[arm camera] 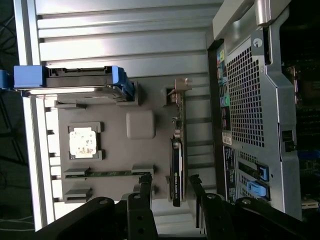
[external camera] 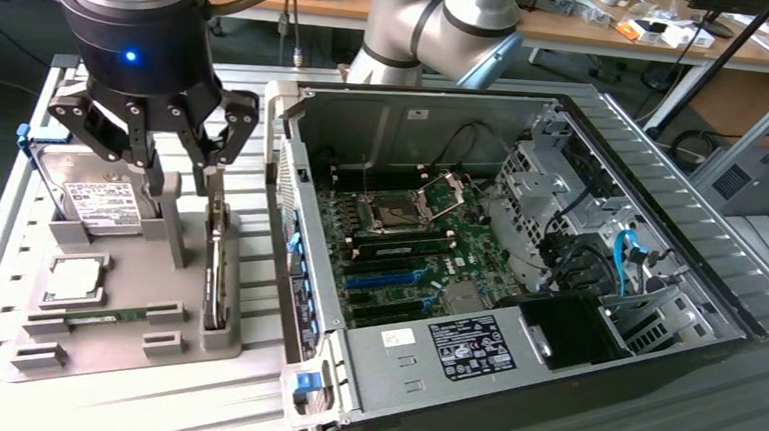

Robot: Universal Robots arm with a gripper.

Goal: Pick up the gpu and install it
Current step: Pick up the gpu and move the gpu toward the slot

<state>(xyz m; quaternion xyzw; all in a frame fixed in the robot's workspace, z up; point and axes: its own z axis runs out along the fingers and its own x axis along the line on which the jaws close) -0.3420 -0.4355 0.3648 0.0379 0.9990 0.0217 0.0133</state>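
The gpu (external camera: 218, 265) stands on its long edge in a slot of the grey holder (external camera: 123, 345), to the exterior view's left of the open computer case (external camera: 489, 252). It is a thin dark board with a silver bracket at its far end. My gripper (external camera: 186, 178) hangs open just above the card's far end, with one finger on each side of it and nothing held. In the wrist view the gpu (arm camera: 177, 155) shows edge-on, running between my two black fingertips (arm camera: 145, 184); the gripper (arm camera: 170, 184) is open there too.
On the same holder are a silver hard drive (external camera: 98, 200) in a blue frame, a CPU (external camera: 73, 279) and a narrow green RAM stick (external camera: 101, 314). The case's motherboard (external camera: 397, 246) lies exposed with blue slots (external camera: 384, 273). The case wall (external camera: 282, 199) stands close beside the card.
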